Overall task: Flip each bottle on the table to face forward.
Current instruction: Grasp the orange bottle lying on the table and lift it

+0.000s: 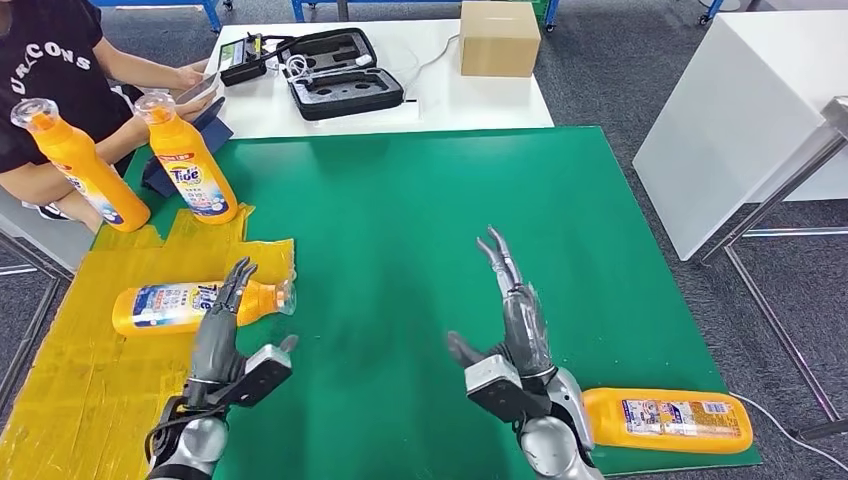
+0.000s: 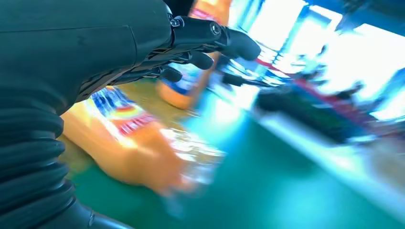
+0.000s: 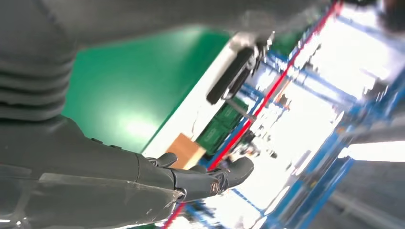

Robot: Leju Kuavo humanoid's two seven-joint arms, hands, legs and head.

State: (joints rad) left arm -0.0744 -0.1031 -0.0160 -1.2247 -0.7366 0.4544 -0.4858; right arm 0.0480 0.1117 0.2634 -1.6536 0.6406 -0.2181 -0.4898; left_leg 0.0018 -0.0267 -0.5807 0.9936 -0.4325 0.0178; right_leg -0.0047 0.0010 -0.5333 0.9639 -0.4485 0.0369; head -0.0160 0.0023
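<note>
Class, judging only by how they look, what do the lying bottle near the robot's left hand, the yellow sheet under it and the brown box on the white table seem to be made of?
Lying bottle: probably glossy orange plastic with a clear cap and a printed label.
Yellow sheet: seemingly strips of shiny tape or film; seams and wrinkles show.
Brown box: matte cardboard, apparently.

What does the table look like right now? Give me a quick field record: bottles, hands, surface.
upright bottles: two, far left, one on the green mat's corner, one beside the person
lying bottle left: on yellow sheet, cap toward centre
lying bottle right: near edge, behind right arm
left hand: open, fingers over the lying bottle, contact unclear
right hand: open, raised over green mat, holds nothing
</note>
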